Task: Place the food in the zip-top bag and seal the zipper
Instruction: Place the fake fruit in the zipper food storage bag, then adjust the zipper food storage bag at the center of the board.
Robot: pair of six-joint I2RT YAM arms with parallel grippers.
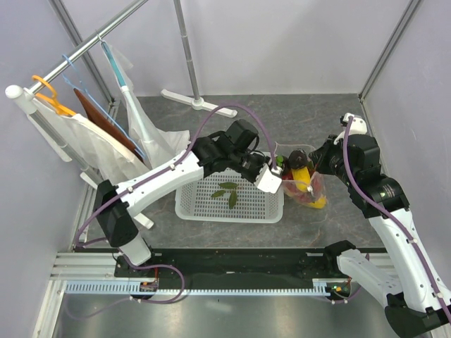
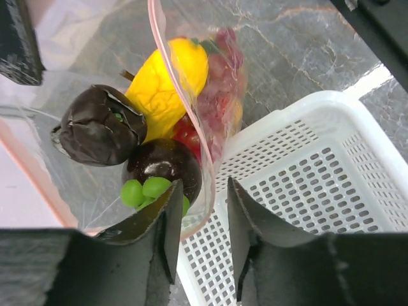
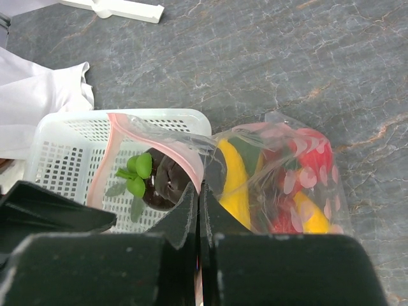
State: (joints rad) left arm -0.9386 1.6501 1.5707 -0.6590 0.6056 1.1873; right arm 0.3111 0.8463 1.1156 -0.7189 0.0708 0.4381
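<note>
My left end effector (image 2: 204, 185) straddles the zipper (image 2: 167, 60), jaws half-closed and not yet pinching (the strip runs lengthwise away from the gap). My right end effector (image 3: 197, 191) is clenched on the rim of the zip-top bag (image 3: 287, 185). The bag holds a mango (image 2: 162, 86), mangosteens (image 2: 162, 167) and grapes (image 2: 220, 64). It sits on the counter (image 3: 287, 64) just beside the white basket (image 2: 319, 191), which holds only leaves (image 1: 229, 191).

Grey marbled table (image 1: 317, 120): white basket (image 1: 246, 204), zip-top bag (image 1: 313, 191), rack foot (image 1: 184, 100).
</note>
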